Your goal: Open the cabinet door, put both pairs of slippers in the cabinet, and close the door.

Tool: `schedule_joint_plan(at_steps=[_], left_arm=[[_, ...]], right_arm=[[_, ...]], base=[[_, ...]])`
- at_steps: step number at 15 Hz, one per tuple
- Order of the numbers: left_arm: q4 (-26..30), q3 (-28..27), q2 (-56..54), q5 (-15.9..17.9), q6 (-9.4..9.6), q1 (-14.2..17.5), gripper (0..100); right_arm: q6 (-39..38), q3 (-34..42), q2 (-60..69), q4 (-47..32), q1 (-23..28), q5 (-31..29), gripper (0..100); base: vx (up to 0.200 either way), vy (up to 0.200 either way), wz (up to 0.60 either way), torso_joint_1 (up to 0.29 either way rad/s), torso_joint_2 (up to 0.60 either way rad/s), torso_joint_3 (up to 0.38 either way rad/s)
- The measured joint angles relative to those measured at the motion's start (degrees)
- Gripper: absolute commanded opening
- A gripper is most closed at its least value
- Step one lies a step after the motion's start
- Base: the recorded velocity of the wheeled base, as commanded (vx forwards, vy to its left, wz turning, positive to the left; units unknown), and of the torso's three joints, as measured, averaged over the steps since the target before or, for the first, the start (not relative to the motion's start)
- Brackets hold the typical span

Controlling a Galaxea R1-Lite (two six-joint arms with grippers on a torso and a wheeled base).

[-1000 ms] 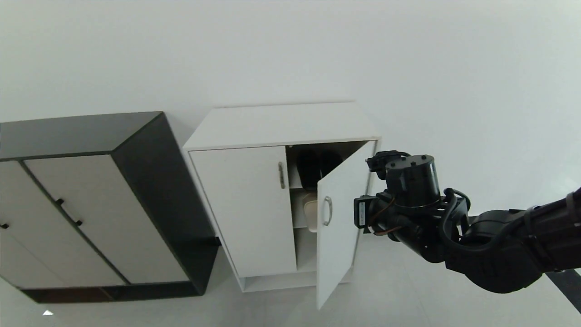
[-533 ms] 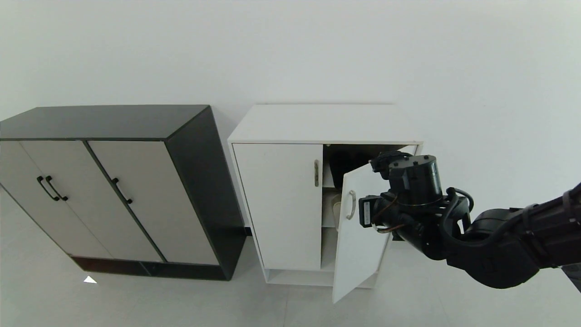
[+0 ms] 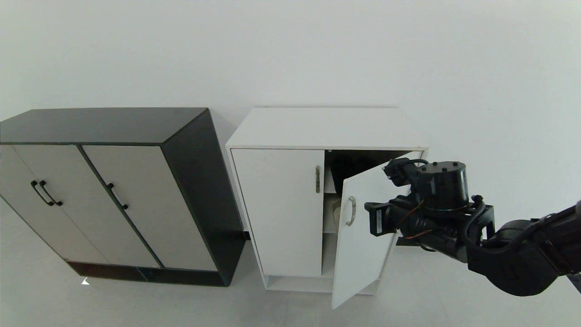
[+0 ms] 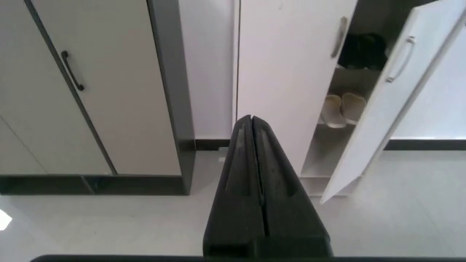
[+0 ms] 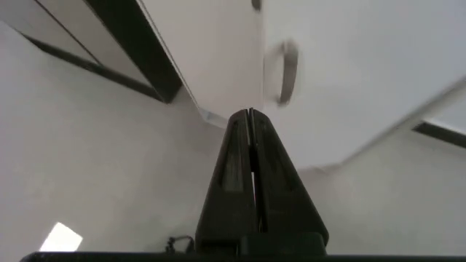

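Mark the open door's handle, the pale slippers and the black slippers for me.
open door's handle (image 3: 350, 211), head view, middle of the curved bar
pale slippers (image 4: 335, 110), left wrist view, top of one slipper
black slippers (image 4: 362, 49), left wrist view, middle of the pair

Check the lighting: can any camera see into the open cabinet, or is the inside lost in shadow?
Head view: behind the open door, deep shadow swallows the dark slippers. Left wrist view: the cabinet is lit inside; dark and pale slippers both show. Right wrist view: no glare on the door.
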State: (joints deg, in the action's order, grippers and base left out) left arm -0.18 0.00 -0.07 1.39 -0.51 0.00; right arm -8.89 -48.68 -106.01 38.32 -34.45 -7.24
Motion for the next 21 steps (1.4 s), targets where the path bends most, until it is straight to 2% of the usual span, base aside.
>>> schedule_joint_plan(at_steps=[4,10,17,21], left_arm=[[0.02,0.0,0.0,0.02,-0.06,-0.05,0],[0.02,0.0,0.0,0.02,-0.13,0.02,0],[0.05,0.0,0.0,0.02,-0.15,0.0,0],[0.02,0.0,0.0,0.02,-0.17,0.0,0]], right_arm=[[2.54,3.67,0.0,1.78,4.79,9.05,0],[2.57,4.28,-1.54,5.69,6.21,9.42,0],[2.11,0.02,-8.41,11.89,8.5,9.31,0],[1.94,-2.62,-11.72,12.7,10.47,9.34,0]], base=[[0.15,0.0,0.0,0.003,0.0,0.001],[0.0,0.0,0.0,0.0,0.0,0.0],[0.0,0.0,0.0,0.0,0.0,0.0],[0.0,0.0,0.0,0.0,0.0,0.0]])
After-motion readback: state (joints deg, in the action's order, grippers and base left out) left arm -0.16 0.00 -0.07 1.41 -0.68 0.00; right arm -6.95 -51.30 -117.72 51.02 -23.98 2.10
